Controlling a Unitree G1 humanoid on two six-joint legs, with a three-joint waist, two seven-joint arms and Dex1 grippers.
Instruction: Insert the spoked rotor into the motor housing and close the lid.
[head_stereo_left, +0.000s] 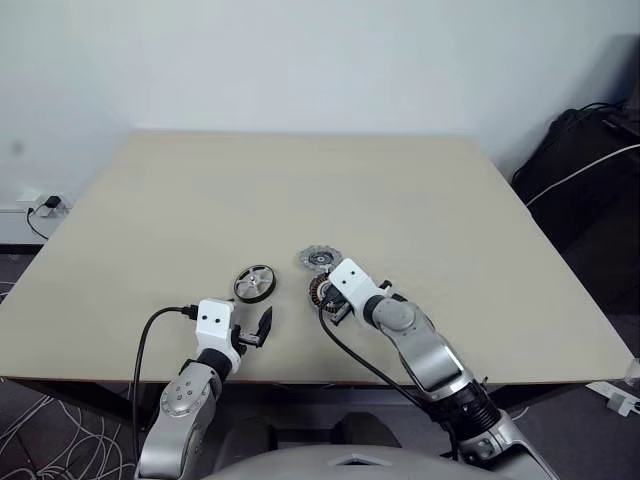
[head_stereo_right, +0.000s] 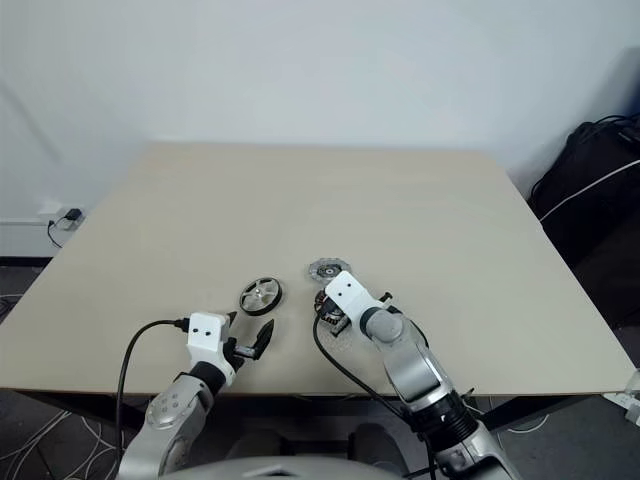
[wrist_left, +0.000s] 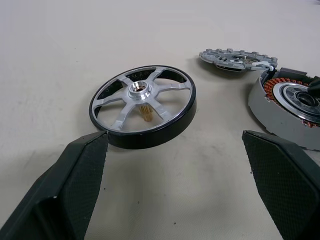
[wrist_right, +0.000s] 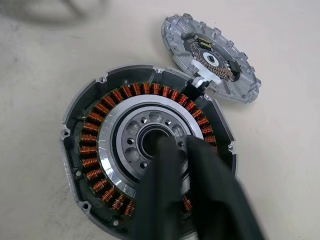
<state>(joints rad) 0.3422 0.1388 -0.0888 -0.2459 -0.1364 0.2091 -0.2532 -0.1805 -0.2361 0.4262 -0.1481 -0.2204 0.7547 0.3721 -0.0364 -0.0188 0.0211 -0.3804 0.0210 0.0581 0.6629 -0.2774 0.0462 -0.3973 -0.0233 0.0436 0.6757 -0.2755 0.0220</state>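
The spoked rotor (head_stereo_left: 254, 283), with its dark rim and silver spokes, lies tilted on the table near the front. To its right sits the motor housing (wrist_right: 95, 135), its copper windings facing up. The notched grey lid (wrist_right: 210, 55) lies flat just beyond the housing and touches its rim. My right gripper (wrist_right: 180, 142) is shut, its tips over the housing's pale centre hub with nothing between them. My left gripper (wrist_left: 175, 140) is wide open in front of the rotor (wrist_left: 142, 102) and does not touch it.
The beige table (head_stereo_left: 300, 190) stretches far behind the parts. A black bag with a white cable (head_stereo_left: 590, 170) stands off the table's right side. A wall socket (head_stereo_left: 45, 205) and cables are at the left. The table's front edge runs just below both grippers.
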